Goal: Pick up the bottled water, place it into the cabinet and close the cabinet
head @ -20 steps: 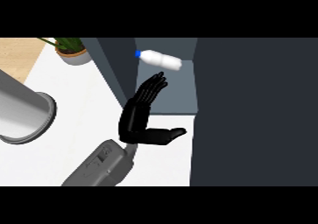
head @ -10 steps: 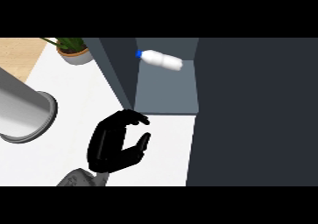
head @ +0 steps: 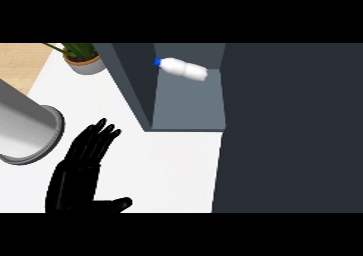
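Observation:
The bottled water [head: 184, 69], white with a blue cap, lies on its side at the back of the open cabinet [head: 190, 107]. No hand touches it. The cabinet's dark door [head: 129, 85] stands open on the shelf's right side. My left hand [head: 82, 172] is low on the white counter, left of and below the left wall's edge. Its fingers are straight and point up toward that wall, its thumb sticks out to the right, and it holds nothing. My right hand does not show.
A thick grey cylinder stands at the left edge, close to the left hand. A potted plant [head: 82, 59] stands at the back left. The cabinet's dark door [head: 295, 130] fills the right side. White counter [head: 165, 170] lies between hand and cabinet.
The left hand has drawn back from the cabinet opening, down and to the left. Half a second ago its fingers were curled; now they are straight. The bottle stays on the shelf.

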Robot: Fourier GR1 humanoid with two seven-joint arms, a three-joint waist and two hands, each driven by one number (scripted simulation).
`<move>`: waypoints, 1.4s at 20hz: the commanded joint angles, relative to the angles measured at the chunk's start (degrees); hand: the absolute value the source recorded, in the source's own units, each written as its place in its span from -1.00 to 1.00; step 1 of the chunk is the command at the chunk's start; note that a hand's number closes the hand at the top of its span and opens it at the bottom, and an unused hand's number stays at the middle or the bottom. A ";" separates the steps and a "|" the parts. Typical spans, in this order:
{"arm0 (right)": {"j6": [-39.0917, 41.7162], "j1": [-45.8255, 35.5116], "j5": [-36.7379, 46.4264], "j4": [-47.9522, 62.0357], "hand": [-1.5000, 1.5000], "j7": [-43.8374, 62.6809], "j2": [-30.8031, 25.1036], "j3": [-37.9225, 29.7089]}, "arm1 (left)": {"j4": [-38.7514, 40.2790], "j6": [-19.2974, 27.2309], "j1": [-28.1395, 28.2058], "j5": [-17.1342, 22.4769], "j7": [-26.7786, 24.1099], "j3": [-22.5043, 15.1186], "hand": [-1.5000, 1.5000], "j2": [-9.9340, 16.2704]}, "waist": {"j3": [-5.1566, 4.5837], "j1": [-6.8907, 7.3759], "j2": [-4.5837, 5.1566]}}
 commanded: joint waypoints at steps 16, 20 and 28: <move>-4.12 -7.65 6.27 -7.43 1.00 12.36 -1.28 21.94 | -9.59 -10.89 14.96 9.39 -1.56 10.48 -1.00 10.78 | -0.66 3.57 0.23; -5.47 -10.89 4.20 -4.02 1.00 12.37 0.67 24.79 | -8.57 -14.30 15.71 11.72 -0.61 12.70 -1.00 13.15 | -0.65 4.99 1.04; -7.33 -17.41 3.54 -2.03 1.00 17.11 0.89 23.41 | -9.32 -19.43 18.17 12.62 -1.42 14.13 -1.00 15.62 | -0.82 8.68 1.91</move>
